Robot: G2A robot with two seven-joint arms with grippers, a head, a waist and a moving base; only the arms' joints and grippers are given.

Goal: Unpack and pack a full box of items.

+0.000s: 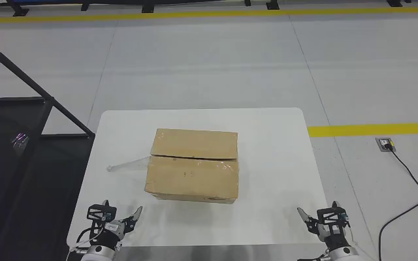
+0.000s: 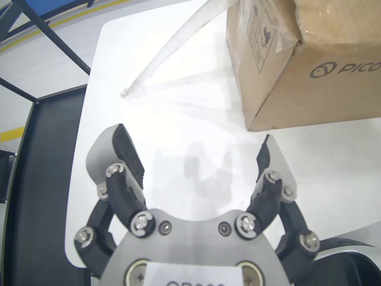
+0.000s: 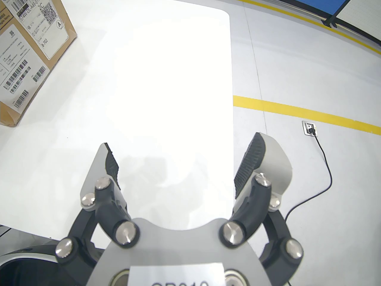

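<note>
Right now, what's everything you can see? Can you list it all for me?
box: one, brown, shut, middle of the table
tape: one strip, clear, trailing from the box onto the table
table: one, white
frame: one, black, beside the table
lines: two, yellow, on the floor
socket: one, grey, on the floor
cable: one, black, plugged into the socket
left fingers: two, black pads, open, near table edge
right fingers: two, black pads, open, near table edge
</note>
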